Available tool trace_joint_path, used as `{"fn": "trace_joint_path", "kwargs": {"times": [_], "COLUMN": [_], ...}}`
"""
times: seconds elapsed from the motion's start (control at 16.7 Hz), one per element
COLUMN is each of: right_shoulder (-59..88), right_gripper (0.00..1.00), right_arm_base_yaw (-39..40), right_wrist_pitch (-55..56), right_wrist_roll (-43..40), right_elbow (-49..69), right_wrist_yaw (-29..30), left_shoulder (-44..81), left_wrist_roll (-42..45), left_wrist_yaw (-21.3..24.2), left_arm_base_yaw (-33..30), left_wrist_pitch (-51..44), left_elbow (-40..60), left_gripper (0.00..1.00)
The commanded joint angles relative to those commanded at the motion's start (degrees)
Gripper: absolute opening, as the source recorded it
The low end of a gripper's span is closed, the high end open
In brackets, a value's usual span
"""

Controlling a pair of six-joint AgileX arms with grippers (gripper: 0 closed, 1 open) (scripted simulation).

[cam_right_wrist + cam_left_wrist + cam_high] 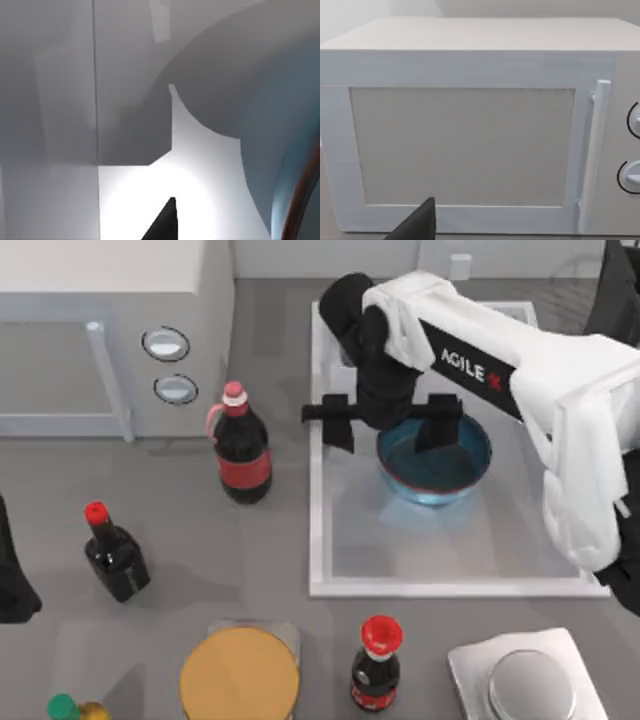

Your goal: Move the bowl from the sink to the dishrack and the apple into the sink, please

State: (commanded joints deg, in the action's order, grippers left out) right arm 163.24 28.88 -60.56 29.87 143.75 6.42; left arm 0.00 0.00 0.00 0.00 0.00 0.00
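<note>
Step in hand: we judge this to be the first half of the task, taking hold of the bowl (434,462) while it sits in the sink (322,540).

Bowl: it lies inside the sink, in the upper middle of the basin, right of centre in the top view; in the right wrist view its blue wall and red rim (300,200) curve along the lower right of the frame.

Right end effector (392,422): we see its fingers spread wide, one dark finger over the bowl's upper rim, the other to the left of the bowl above the basin floor near the sink's left wall. Nothing is pinched between them. Whether the finger touches the rim we cannot tell.

Left end effector (417,225): parked at the left edge of the top view, facing the microwave (465,135); we cannot tell how its fingers stand.

Apple: we cannot place it in these views.

Dishrack: we cannot make one out either.

Nearby on the counter (270,550): a cola bottle (241,445) just left of the sink, well apart from the bowl.

Next move: in our judgement the right end effector must settle so the bowl's rim sits between the fingers, close on that rim, then lift straight up clear of the sink's raised edge before carrying it off.

Risk: the wall is thin and curved, so a shallow pinch could slip.
</note>
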Motion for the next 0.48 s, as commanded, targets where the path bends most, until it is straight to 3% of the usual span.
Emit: {"fn": "trace_joint_path", "kwargs": {"times": [0.3,0.48], "right_shoulder": [0.7,0.7], "right_gripper": [1.0,0.77], "right_arm_base_yaw": [-0.1,-0.1], "right_wrist_pitch": [0.8,0.8], "right_wrist_roll": [-0.1,-0.1], "right_elbow": [-0.1,-0.1], "right_wrist_yaw": [0.0,0.0], "left_shoulder": [0.0,0.0], "left_wrist_roll": [0.0,0.0], "left_wrist_yaw": [0.0,0.0], "left_arm_base_yaw": [0.0,0.0], "left_wrist_pitch": [0.0,0.0], "left_elbow": [0.0,0.0], "left_gripper": [1.0,1.0]}}
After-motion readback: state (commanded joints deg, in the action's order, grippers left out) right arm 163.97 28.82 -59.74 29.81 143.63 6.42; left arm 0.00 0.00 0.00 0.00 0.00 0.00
